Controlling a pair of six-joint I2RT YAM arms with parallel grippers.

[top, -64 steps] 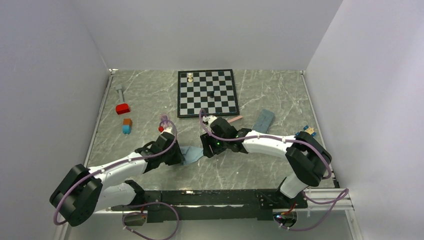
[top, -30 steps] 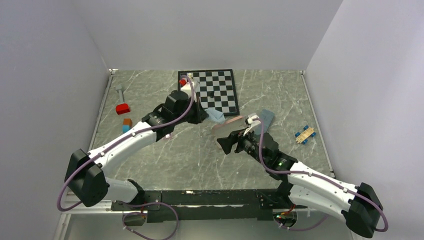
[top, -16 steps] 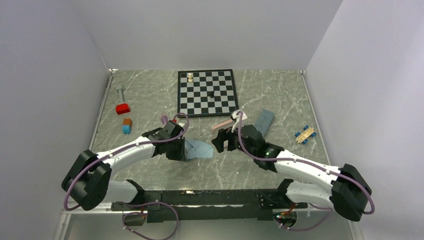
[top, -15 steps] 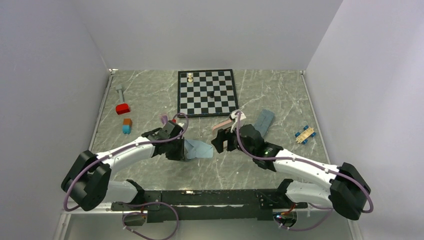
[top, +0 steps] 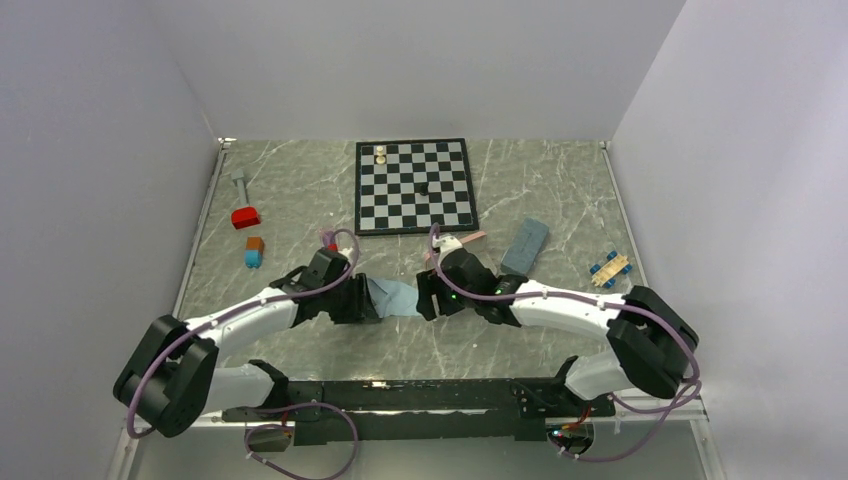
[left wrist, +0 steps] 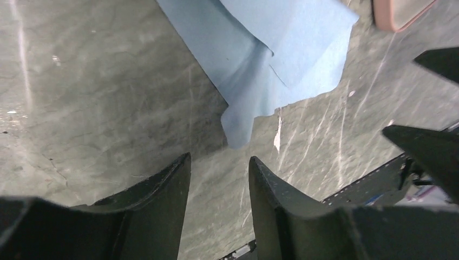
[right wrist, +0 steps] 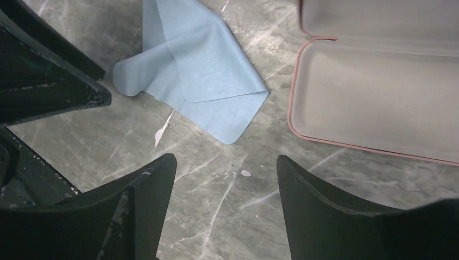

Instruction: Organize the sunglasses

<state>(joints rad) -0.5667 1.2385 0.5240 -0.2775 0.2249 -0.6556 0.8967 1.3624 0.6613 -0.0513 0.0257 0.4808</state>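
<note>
A light-blue cloth (top: 396, 297) lies folded on the table between my two grippers. My left gripper (top: 368, 300) is open; in the left wrist view (left wrist: 220, 157) its fingers hold nothing, and the cloth's (left wrist: 260, 59) corner lies just ahead of them. My right gripper (top: 424, 300) is open over bare table (right wrist: 226, 157), with the cloth (right wrist: 195, 81) ahead to its left and the open pink case (right wrist: 379, 86) ahead to its right. A small purple-pink shape (top: 326, 238) behind my left wrist may be sunglasses; it is too small to tell.
A chessboard (top: 415, 185) with a few pieces lies at the back. A grey-blue case (top: 526, 243) and a small blue toy (top: 609, 268) are on the right. A red block (top: 245, 217), an orange-and-blue block (top: 254, 251) and a grey piece (top: 240, 182) sit on the left.
My left gripper has opened and let go of the cloth, which now lies flat. My right gripper has barely moved, and is slightly wider open.
</note>
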